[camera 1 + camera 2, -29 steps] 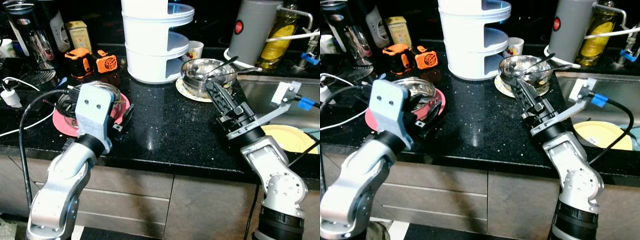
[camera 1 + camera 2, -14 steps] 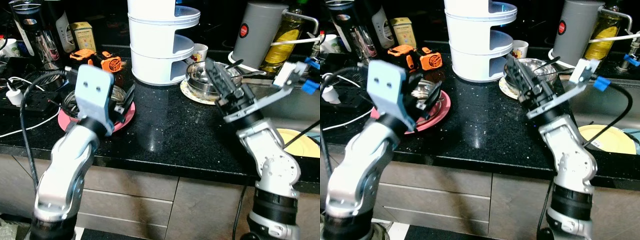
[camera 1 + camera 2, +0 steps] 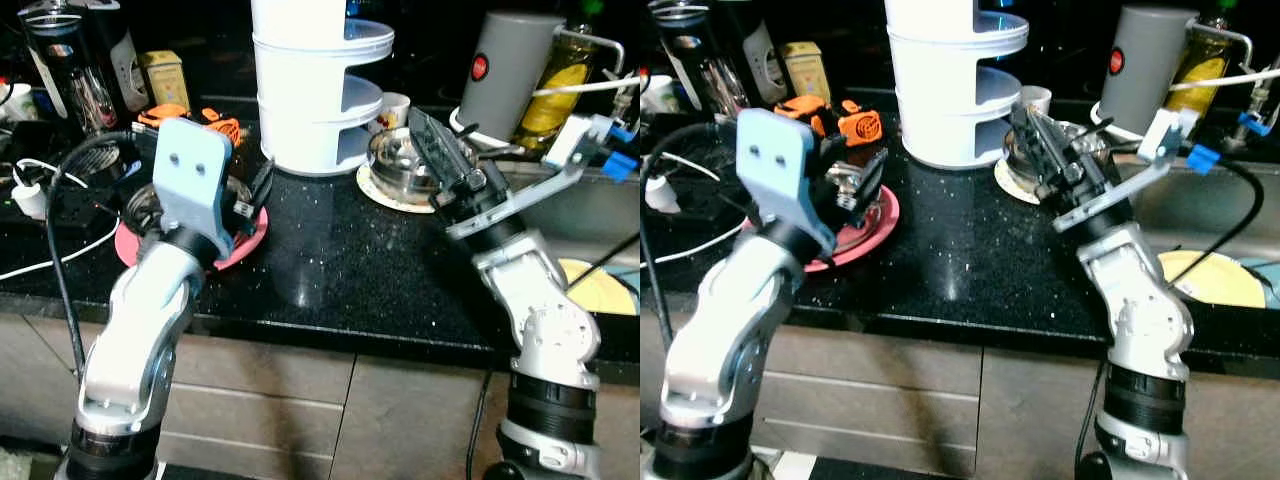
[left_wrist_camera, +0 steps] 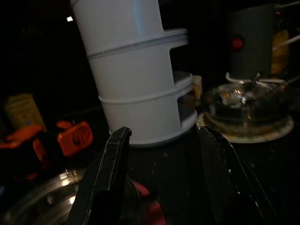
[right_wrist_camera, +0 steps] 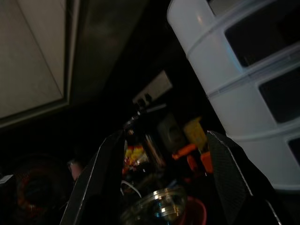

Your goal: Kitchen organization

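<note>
A steel bowl with utensils sits on a small plate beside the white tiered rack. My right gripper hovers open over the bowl's right side, tilted upward, with nothing between its fingers. On the left, a glass bowl rests on a pink plate. My left gripper is open just above that plate's right part, pointing toward the rack; it holds nothing.
A grey canister and an oil bottle stand at the back right. The sink holds a yellow plate. Orange items, a yellow box, a glass appliance and cables crowd the back left.
The camera shifted. My right gripper rose from the steel bowl's rim and tilted upward. My left gripper lifted higher above the pink plate.
</note>
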`<state>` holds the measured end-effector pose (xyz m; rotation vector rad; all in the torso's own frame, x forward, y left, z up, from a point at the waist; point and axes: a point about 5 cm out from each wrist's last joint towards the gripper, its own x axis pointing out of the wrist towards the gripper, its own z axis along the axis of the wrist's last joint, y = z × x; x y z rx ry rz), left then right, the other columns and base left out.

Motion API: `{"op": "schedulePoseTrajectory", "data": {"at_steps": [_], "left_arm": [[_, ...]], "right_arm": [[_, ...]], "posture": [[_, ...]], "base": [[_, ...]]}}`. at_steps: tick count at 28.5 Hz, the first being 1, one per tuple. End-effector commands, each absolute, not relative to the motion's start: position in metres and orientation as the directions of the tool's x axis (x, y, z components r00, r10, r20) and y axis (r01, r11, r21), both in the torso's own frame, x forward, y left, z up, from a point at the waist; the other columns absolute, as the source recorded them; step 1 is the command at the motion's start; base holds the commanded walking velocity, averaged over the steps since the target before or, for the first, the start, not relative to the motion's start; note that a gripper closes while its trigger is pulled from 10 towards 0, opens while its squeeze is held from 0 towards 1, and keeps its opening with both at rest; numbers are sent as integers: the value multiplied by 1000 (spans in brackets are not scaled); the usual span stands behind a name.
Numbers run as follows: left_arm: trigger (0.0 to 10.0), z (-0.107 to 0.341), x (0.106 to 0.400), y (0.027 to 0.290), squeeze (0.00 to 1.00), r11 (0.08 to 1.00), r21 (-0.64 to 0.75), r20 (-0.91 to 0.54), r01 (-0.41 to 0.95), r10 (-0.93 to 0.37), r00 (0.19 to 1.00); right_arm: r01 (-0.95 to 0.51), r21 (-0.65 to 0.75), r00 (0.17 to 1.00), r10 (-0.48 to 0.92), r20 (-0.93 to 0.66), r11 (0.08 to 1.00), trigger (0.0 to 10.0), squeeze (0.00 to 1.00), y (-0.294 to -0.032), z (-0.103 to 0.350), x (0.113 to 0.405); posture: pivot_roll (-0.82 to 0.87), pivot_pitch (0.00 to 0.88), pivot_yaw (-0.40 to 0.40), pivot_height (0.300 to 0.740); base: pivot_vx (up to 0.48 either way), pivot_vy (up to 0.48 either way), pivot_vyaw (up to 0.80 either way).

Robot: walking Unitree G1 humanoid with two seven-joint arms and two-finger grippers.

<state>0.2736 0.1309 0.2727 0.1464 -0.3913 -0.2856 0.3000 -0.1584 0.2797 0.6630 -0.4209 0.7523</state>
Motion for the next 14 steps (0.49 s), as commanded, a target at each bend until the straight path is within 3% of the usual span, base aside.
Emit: {"op": "schedulePoseTrajectory", "data": {"at_steps": [1, 14], "left_arm": [[10000, 268, 269, 136, 0, 952, 184, 318, 243, -292, 902], [10000, 263, 254, 140, 0, 952, 167, 240, 258, -293, 925]], "right_arm": [[-736, 417, 672, 504, 543, 532, 10000, 0, -155, 276, 296], [-723, 475, 691, 524, 497, 502, 10000, 0, -148, 268, 280]], "posture": [[-2, 75, -18, 740], [4, 209, -13, 740]], "base": [[0, 0, 0], [0, 0, 0]]}}
